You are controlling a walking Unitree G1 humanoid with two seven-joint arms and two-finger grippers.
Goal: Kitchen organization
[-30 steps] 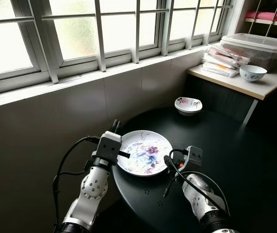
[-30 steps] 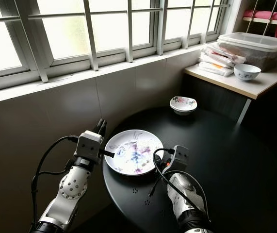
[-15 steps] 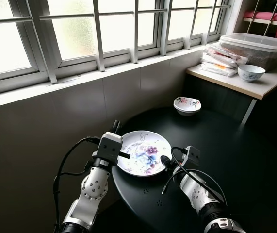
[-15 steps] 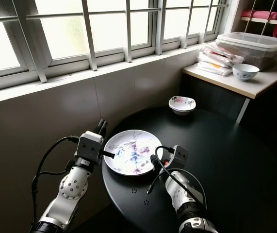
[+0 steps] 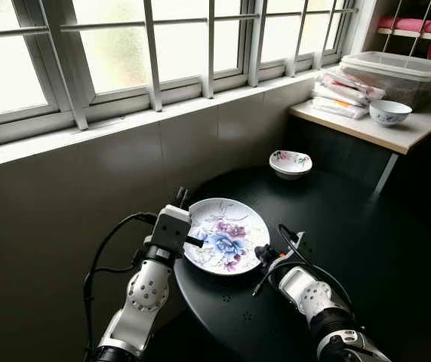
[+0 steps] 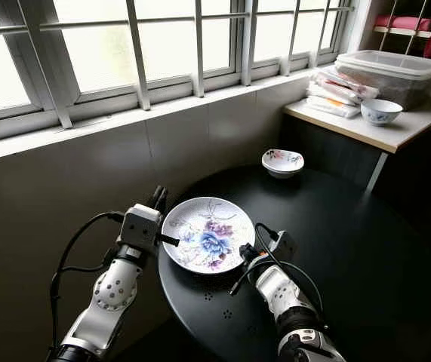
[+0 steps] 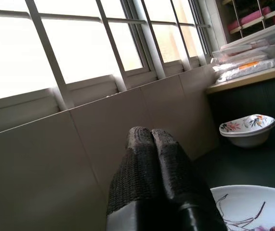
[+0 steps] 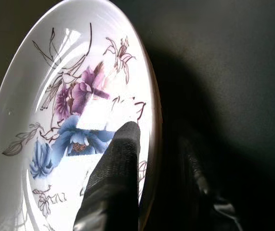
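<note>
Right end effector [image 6: 247, 255] clamps the tilted floral plate's [image 6: 204, 234] rim, outer finger shadowed; left end effector [image 7: 151, 144] closed.

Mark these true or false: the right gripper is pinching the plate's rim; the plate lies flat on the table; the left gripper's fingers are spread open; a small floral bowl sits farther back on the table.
1. The right gripper pinches the floral plate's rim: true.
2. The plate lies flat on the black table: false, it is tilted, its right side lifted.
3. The left gripper is open: false, its fingers are pressed together beside the plate.
4. A small floral bowl sits farther back: true.
</note>
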